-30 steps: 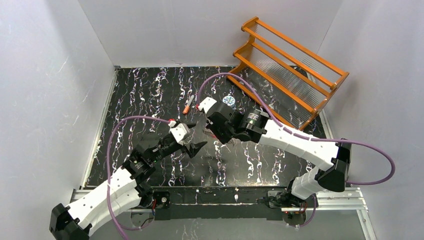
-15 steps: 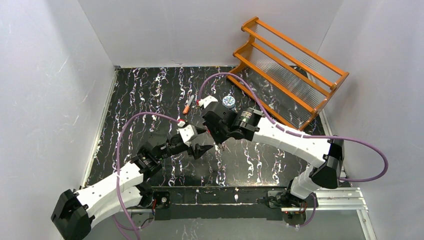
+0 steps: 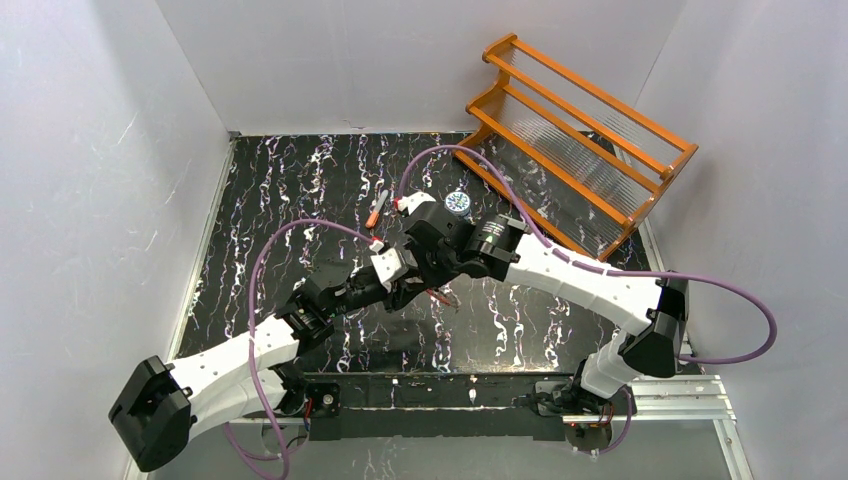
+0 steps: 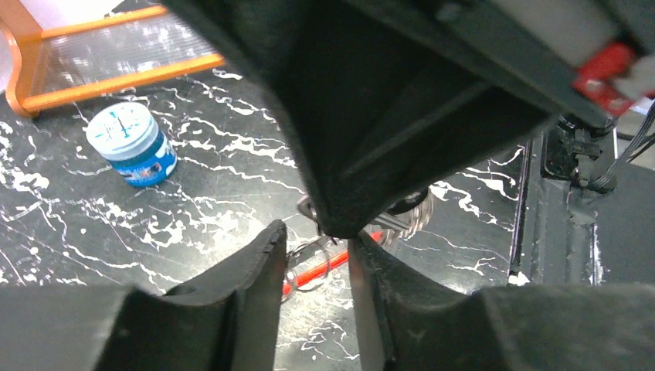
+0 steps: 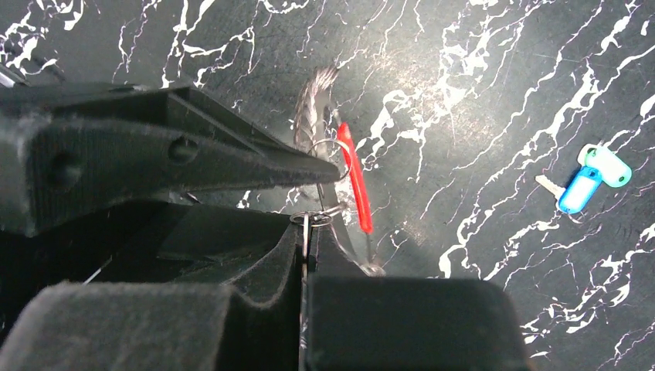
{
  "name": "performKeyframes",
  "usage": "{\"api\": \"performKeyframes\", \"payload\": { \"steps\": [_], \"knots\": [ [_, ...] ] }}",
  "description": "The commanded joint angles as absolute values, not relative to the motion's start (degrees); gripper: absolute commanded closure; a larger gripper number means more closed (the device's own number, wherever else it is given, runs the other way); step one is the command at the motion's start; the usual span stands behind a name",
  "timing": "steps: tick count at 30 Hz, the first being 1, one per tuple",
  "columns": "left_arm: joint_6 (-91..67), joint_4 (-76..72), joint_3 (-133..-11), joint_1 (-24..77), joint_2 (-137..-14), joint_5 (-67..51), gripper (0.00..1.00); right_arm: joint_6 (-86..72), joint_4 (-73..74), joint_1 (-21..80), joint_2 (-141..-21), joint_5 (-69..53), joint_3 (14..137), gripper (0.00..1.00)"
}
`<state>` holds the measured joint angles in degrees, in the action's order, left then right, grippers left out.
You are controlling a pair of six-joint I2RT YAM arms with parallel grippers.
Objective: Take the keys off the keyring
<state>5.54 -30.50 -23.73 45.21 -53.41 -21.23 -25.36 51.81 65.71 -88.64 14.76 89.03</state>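
The keyring [image 5: 354, 178], a silvery coiled loop with a red section, hangs above the black marbled table. My right gripper [image 5: 307, 228] is shut on a thin metal key [image 5: 307, 239], seen edge-on, with a small ring at its top. In the left wrist view my left gripper [image 4: 317, 241] stands narrowly open around a small wire ring and the red section of the keyring [image 4: 328, 267], just under the right gripper's black body. From above, the left gripper [image 3: 408, 290] and right gripper [image 3: 428, 278] meet at mid-table, with the keyring [image 3: 443, 297] dangling beside them.
A small round blue tin [image 3: 458, 202] stands behind the grippers. An orange wooden rack [image 3: 580, 130] fills the back right corner. An orange-handled item [image 3: 375, 210] lies at mid-back. A key with blue and green tags [image 5: 591, 178] lies on the table.
My left arm has reached forward and right to the right gripper, and its jaws have narrowed around the hanging ring. The right gripper stayed shut and shifted slightly left.
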Motion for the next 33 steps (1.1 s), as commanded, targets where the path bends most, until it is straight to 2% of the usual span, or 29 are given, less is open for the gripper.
{"api": "performKeyframes", "payload": {
  "steps": [1, 9, 17, 33],
  "knots": [
    [6.68, -32.70, -24.09, 45.53, -53.17, -20.13, 0.73, -26.88, 48.98, 65.74, -85.57, 13.44, 90.18, 0.99],
    [7.08, -33.31, -24.03, 45.50, -53.49, -21.34, 1.00, -27.16, 48.23, 65.74, -84.61, 12.09, 88.36, 0.99],
    [8.42, -33.06, -23.78, 45.46, -53.12, -24.03, 1.00, -27.16, 50.46, 62.98, -82.18, 13.87, 87.72, 0.99],
    [11.45, -29.72, -24.35, 46.23, -51.33, -25.23, 1.00, -26.33, 55.76, 56.48, -83.90, 6.90, 88.50, 0.99]
  ]
}}
